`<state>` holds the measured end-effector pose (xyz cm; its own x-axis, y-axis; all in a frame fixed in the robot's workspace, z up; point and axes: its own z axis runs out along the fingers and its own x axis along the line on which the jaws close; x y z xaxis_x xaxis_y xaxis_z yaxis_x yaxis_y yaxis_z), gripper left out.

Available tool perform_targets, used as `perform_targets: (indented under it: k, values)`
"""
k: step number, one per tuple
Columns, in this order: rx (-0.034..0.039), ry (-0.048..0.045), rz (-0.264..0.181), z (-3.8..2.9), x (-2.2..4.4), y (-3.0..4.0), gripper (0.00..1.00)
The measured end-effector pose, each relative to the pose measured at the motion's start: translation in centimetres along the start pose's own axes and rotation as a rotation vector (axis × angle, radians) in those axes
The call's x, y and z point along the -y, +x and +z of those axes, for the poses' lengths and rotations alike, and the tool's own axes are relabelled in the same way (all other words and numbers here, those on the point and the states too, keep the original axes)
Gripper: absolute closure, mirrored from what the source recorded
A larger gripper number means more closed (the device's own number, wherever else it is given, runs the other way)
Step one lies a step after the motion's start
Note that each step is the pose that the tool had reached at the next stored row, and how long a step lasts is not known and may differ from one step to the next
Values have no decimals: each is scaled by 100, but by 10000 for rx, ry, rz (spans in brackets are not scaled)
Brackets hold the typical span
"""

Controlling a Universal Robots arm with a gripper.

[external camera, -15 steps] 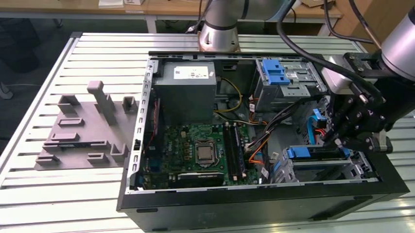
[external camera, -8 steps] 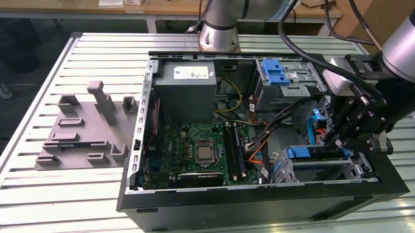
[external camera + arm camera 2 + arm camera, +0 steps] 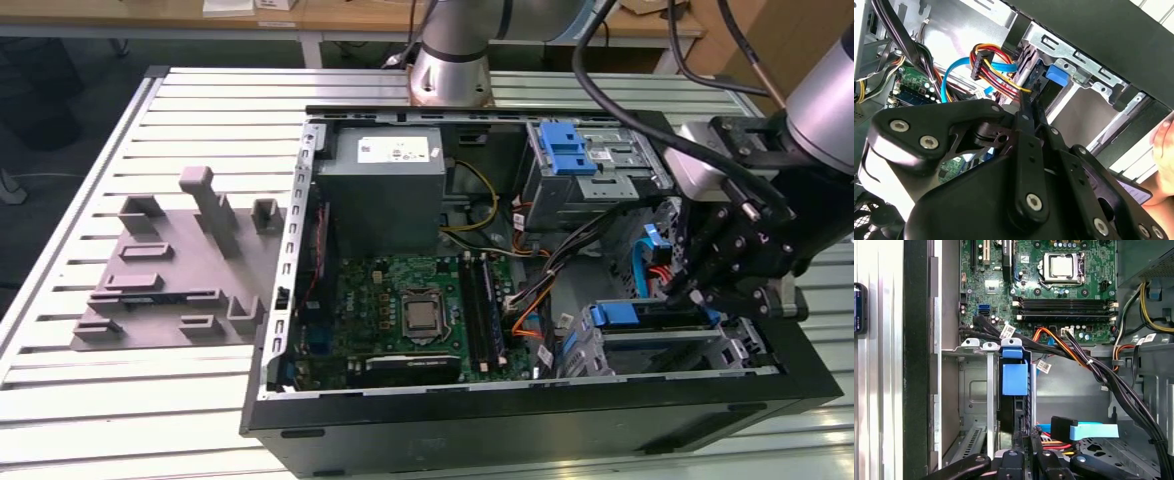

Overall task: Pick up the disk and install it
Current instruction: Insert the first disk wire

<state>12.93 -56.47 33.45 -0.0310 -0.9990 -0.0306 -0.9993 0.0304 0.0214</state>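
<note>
The disk (image 3: 638,314) stands on edge in the metal drive cage (image 3: 694,350) at the case's corner on the exterior view's right. Its blue carrier end (image 3: 1014,376) faces the motherboard and also appears in the second wrist view (image 3: 1056,77). My gripper (image 3: 683,295) hangs just over the disk's other end. In both wrist views its fingers (image 3: 1026,130) lie close together, shut, with the tips at the disk's dark edge (image 3: 1006,415). Whether they touch it I cannot make out. The gripper (image 3: 1024,447) sits in line with the slot.
The open computer case (image 3: 534,400) lies on a slatted table. Inside are a grey power-supply box (image 3: 387,175), the motherboard (image 3: 414,310), a second cage with a blue latch (image 3: 567,150) and loose cables (image 3: 1086,431). A grey fixture plate (image 3: 174,270) lies beside the case. A hand (image 3: 1164,145) is nearby.
</note>
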Motion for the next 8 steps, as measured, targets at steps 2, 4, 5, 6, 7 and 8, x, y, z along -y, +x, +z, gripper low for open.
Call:
perform_targets:
  k: [2, 4, 5, 6, 7, 8]
  values:
    - [-1, -1, 0, 6, 2, 1, 84]
    - [1, -2, 0, 8, 4, 1, 84]
    - [2, -6, 0, 9, 5, 1, 84]
    - [2, -10, 0, 8, 7, 0, 84]
    - [4, -16, 0, 7, 7, 1, 84]
    - [7, -23, 0, 3, 8, 1, 84]
